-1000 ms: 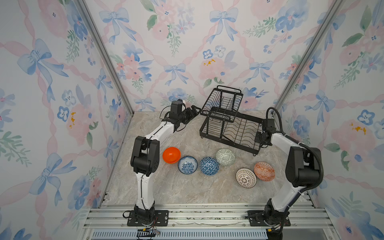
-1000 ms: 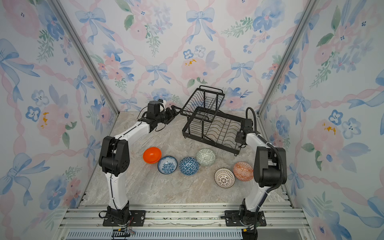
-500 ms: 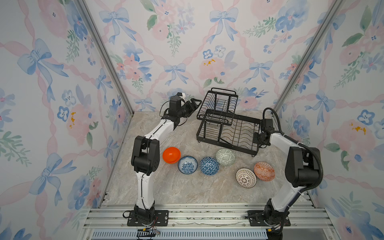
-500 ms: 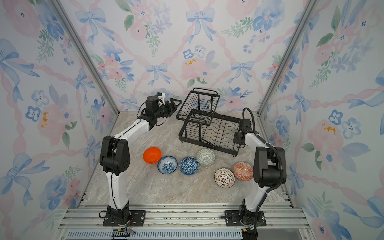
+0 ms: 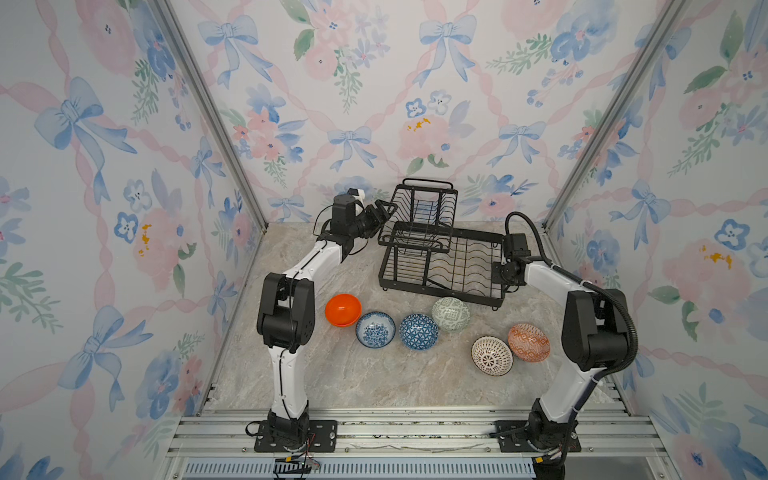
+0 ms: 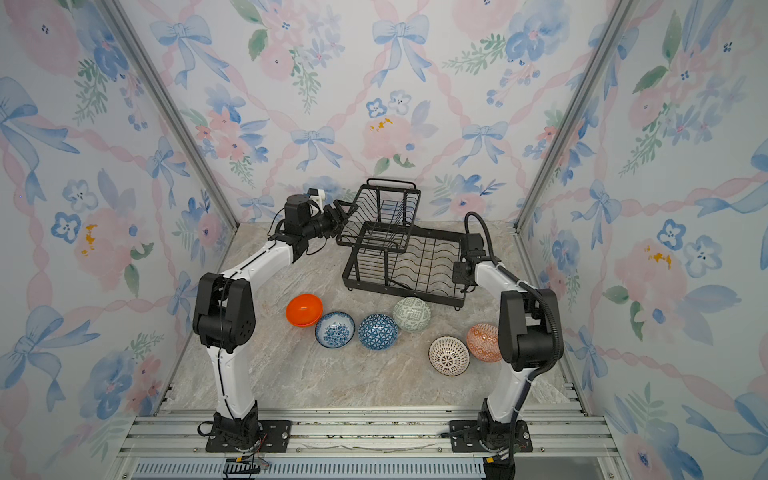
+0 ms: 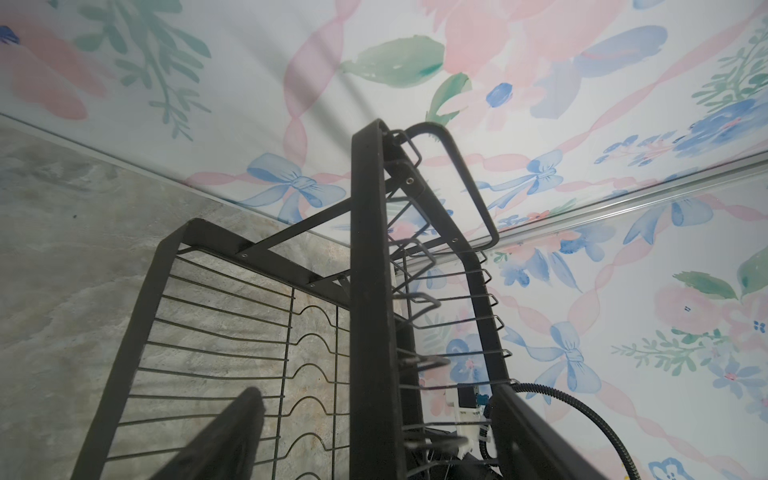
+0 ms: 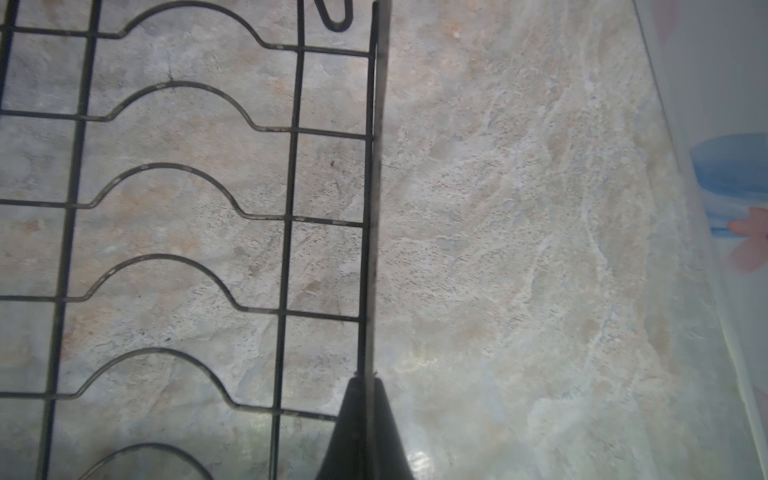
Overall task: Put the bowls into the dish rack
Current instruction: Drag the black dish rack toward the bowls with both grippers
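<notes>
The black wire dish rack (image 5: pixel 440 266) (image 6: pixel 407 266) stands at the back of the table. My right gripper (image 5: pixel 499 272) (image 8: pixel 368 382) is shut on the thin rim of its right end. My left gripper (image 5: pixel 384 210) (image 7: pixel 376 390) is open, its fingers wide either side of the upper basket's left edge (image 7: pixel 370 291), apart from it. Six bowls lie on the table in front of the rack: plain orange (image 5: pixel 343 309), blue-floral (image 5: pixel 375 329), blue triangle (image 5: pixel 419 331), pale green (image 5: pixel 451 313), white lattice (image 5: pixel 492 356), orange-red (image 5: pixel 528 343).
Floral walls close the marble table (image 5: pixel 374 382) on three sides, close behind the rack. The pale green bowl sits just in front of the rack's front rail. An aluminium rail (image 5: pixel 374 432) with both arm bases runs along the front edge.
The rack has slid left and turned a little squarer to the table with my right gripper shut on it. Its upper basket has come between my left gripper's open fingers.
</notes>
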You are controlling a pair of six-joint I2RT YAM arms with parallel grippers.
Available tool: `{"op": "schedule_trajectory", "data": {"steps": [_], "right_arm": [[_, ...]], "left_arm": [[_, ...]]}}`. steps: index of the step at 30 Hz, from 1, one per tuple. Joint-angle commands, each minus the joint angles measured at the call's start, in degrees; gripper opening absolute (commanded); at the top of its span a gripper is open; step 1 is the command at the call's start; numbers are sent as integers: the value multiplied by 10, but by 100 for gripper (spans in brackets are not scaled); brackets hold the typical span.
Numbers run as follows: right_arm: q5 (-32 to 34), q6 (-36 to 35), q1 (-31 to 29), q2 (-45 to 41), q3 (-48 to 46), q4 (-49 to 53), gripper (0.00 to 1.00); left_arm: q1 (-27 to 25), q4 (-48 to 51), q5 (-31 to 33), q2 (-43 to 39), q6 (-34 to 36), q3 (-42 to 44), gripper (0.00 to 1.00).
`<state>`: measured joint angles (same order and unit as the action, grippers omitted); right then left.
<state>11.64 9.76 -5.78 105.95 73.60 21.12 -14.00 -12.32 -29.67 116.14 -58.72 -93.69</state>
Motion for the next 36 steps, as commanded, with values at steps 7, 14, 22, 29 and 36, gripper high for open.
{"op": "schedule_trajectory", "data": {"steps": [7,14,22,29,36], "right_arm": [[0,-39,-57,52,105,27,0],[5,-29,-90,99,167,48,0],[8,-10,-126,151,223,66,0],[10,12,-126,184,250,74,0],[8,4,-102,186,244,76,0]], "left_arm": [[33,-3,-20,-65,33,49,87],[68,-4,-24,-95,36,80,87],[107,-4,-29,-130,40,121,88],[105,-3,-34,-142,37,144,88],[85,-4,-30,-138,38,139,88]]}}
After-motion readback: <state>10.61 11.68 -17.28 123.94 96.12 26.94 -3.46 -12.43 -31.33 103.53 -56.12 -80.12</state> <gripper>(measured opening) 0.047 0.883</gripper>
